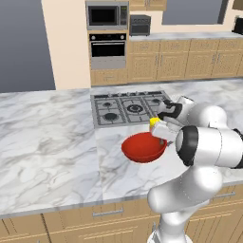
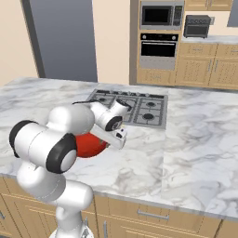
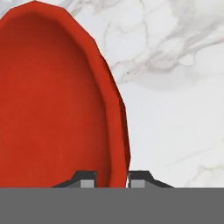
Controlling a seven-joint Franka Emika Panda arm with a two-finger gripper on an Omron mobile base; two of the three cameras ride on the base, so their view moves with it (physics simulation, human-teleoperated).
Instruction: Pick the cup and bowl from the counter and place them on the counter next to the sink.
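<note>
Hand view shows the gripper (image 3: 112,177) with one fingertip on each side of the red bowl's (image 3: 57,100) rim, pinching it. Left base view has the bowl (image 1: 143,147) on the marble counter (image 1: 52,137), just near of the stovetop (image 1: 130,107), the yellow cup (image 1: 154,122) at its far edge.

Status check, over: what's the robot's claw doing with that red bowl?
Gripper straddling bowl rim, one finger each side. Bowl on counter. Cup just behind. Nothing blocking.

Red bowl (image 3: 57,96) fills left side, glossy inside facing cam, rim running top to bottom, claw (image 3: 113,180) w/ dark tips either side of rim, prob. pinching it, white grey-veined marble tabletop (image 3: 175,87) on right.
</note>
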